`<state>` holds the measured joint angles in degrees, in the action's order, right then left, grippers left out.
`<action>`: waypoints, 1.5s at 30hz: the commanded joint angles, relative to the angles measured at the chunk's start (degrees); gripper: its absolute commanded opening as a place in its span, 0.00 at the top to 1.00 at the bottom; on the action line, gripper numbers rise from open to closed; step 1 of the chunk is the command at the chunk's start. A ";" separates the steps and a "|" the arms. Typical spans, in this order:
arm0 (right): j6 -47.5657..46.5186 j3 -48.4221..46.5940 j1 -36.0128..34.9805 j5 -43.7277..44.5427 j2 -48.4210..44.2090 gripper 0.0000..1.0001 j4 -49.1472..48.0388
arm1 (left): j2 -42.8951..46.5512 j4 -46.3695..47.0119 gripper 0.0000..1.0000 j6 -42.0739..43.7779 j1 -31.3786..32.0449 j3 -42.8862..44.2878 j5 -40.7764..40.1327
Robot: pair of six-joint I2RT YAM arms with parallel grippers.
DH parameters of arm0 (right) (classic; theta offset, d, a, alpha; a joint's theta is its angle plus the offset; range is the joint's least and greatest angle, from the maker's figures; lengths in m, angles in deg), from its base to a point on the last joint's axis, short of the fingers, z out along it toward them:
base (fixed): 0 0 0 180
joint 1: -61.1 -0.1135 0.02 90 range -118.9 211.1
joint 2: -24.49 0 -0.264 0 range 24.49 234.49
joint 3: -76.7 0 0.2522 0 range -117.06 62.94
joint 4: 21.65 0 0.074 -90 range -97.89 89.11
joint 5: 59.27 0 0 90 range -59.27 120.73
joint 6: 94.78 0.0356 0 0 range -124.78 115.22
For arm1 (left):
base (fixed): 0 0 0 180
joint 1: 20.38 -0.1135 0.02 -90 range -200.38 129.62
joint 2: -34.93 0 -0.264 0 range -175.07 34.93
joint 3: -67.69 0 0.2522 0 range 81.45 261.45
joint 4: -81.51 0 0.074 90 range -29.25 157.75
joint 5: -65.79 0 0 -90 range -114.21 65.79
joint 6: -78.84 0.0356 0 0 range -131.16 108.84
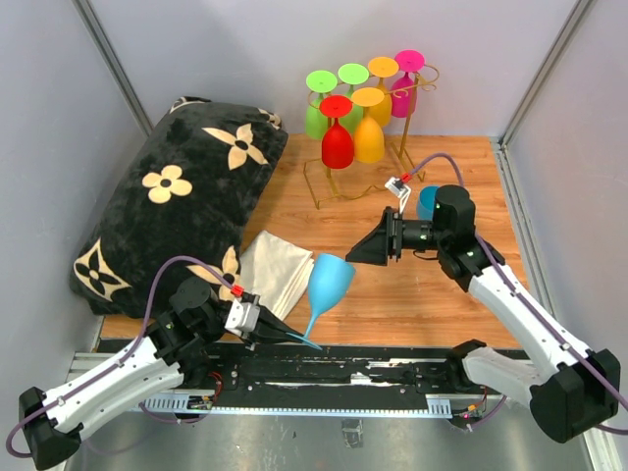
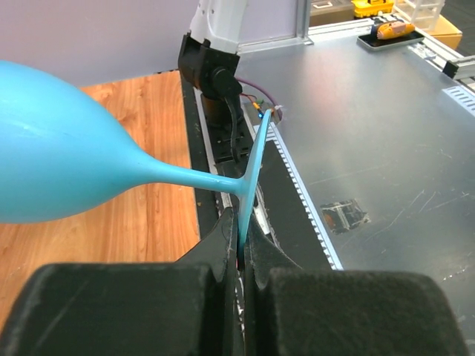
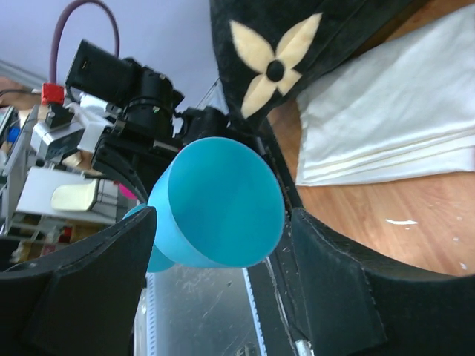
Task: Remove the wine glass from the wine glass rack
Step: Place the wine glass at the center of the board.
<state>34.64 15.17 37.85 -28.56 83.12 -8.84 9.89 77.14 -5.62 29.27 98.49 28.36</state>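
- Wooden bench (image 1: 412,294): wine glass rack (image 1: 430,78) at far edge.
- Grasp: left gripper (image 1: 294,339) clenched on blue wine glass (image 1: 331,280) foot.
- Stem axis points toward right gripper (image 1: 351,255), released, facing the bowl.

The blue wine glass (image 1: 330,278) looks like smooth plastic with a soft satin sheen. The wine glass rack (image 1: 428,86) is thin, shiny gold metal wire. The tabletop (image 1: 412,294) is matt wood grain. The black pillow (image 1: 177,196) is plush, fuzzy cloth, and the cream napkin (image 1: 275,267) is smooth fabric. The grey plate (image 2: 371,148) is brushed, scuffed metal.
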 commanded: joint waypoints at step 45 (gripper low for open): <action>-24.66 -4.68 -6.59 14.14 -7.70 0.99 19.32 | -0.97 -11.87 0.00 -2.26 0.45 6.67 -23.29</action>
<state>20.08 13.01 31.82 -31.35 79.97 -0.21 6.81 70.34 -8.61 29.62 101.13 17.85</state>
